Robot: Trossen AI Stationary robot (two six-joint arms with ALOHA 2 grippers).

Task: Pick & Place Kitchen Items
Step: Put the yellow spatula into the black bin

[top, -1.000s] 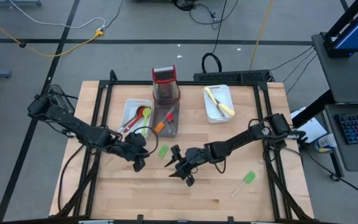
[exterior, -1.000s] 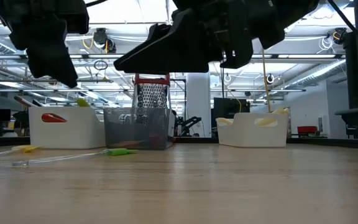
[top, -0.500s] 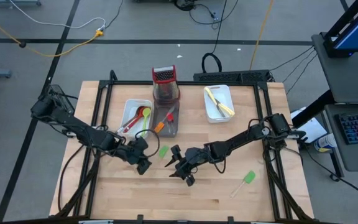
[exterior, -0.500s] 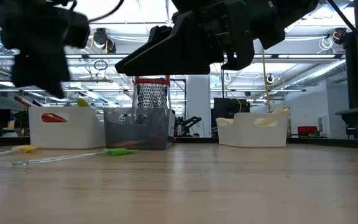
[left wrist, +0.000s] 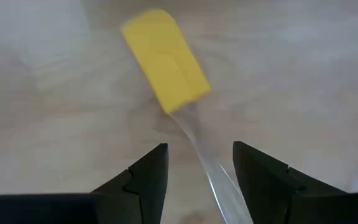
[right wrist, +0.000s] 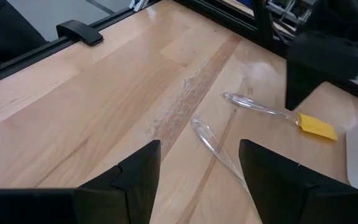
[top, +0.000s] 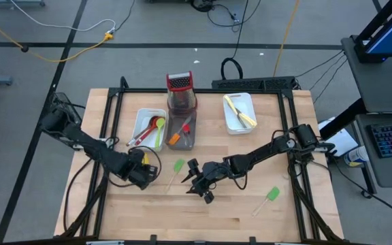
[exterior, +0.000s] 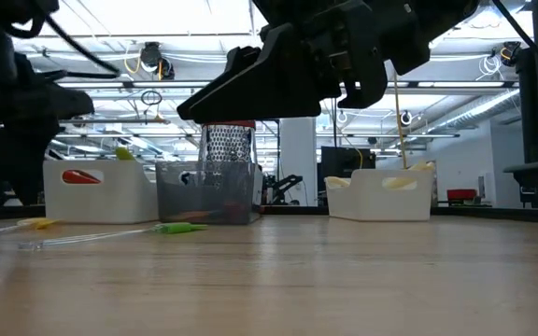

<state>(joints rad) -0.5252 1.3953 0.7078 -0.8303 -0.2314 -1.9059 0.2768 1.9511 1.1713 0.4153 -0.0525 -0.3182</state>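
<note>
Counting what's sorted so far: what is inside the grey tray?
The grey tray holds an orange spatula and a red utensil. The grater behind it covers its far end, so anything there is hidden.

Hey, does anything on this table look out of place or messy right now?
Nothing is spilled or broken, but three spatulas lie loose on the wood outside the trays: a yellow spatula under the left pincer, a green spatula mid-table, and another green one near the right edge.

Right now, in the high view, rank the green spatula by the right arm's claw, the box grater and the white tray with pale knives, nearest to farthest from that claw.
1. Green spatula, just left of the right claw.
2. Box grater, at the table's far edge, middle.
3. White tray, far right side; close to the grater's distance, so 2 and 3 are hard to separate.
</note>
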